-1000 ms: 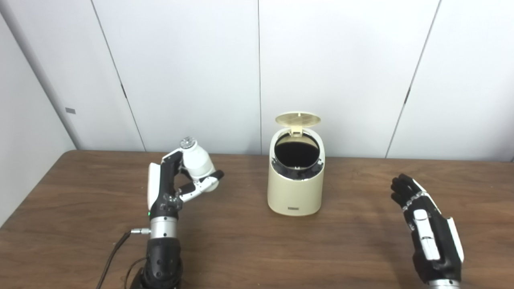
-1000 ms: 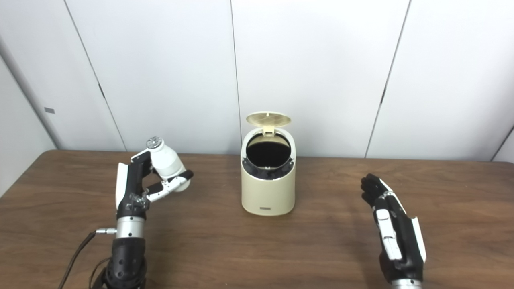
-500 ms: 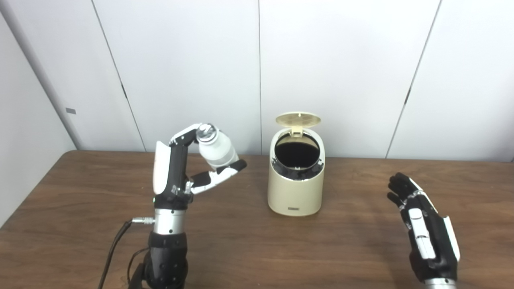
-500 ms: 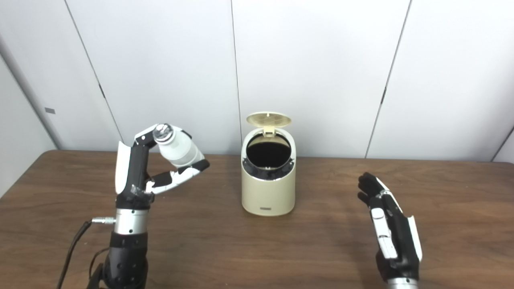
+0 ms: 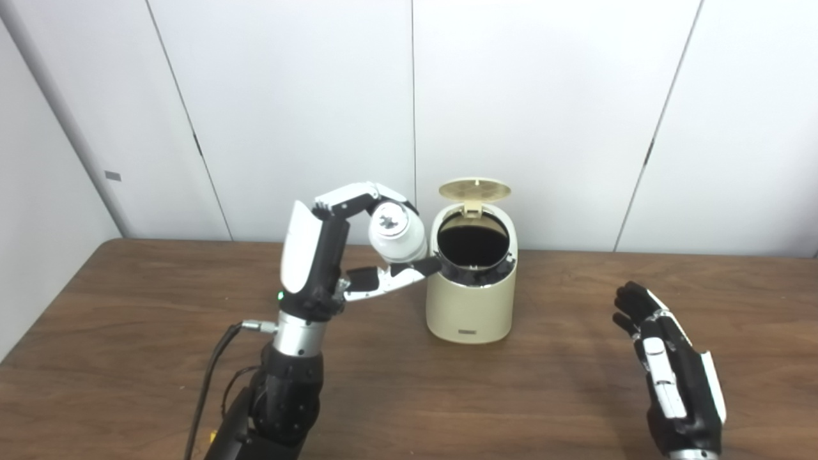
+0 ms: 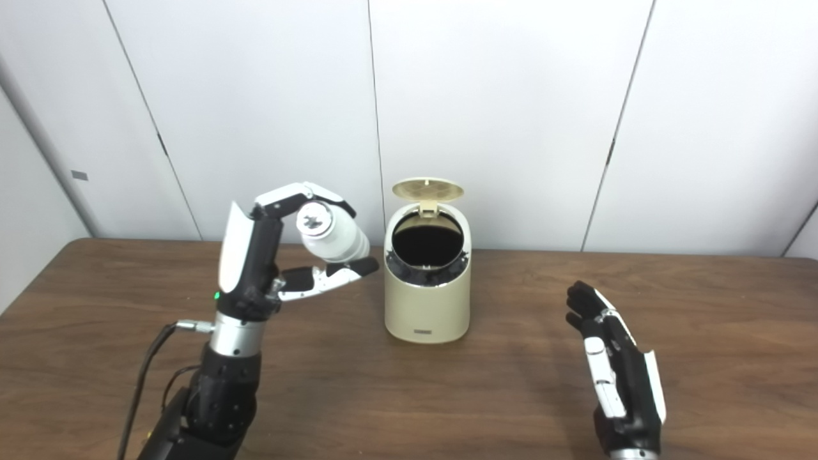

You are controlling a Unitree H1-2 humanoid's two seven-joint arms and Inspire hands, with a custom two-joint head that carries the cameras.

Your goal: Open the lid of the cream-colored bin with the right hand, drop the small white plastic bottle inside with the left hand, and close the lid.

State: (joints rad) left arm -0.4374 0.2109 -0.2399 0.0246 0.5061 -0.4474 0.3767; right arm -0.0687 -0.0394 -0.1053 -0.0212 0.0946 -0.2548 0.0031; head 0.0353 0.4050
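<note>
The cream-colored bin [image 5: 471, 291] is standing in the middle of the wooden table [image 5: 128, 358], and its lid [image 5: 474, 188] is standing open at the 12 o'clock side of the opening. The left hand [image 5: 332, 255] is clamping the small white bottle [image 5: 397, 235] in the air, tilted, just at 9 o'clock of the bin's rim. The right hand [image 5: 671, 377] is hanging at 4 o'clock of the bin, well apart, holding nothing, with its fingers together.

A brown wooden table [image 5: 128, 332] stands before white wall panels [image 5: 543, 96].
</note>
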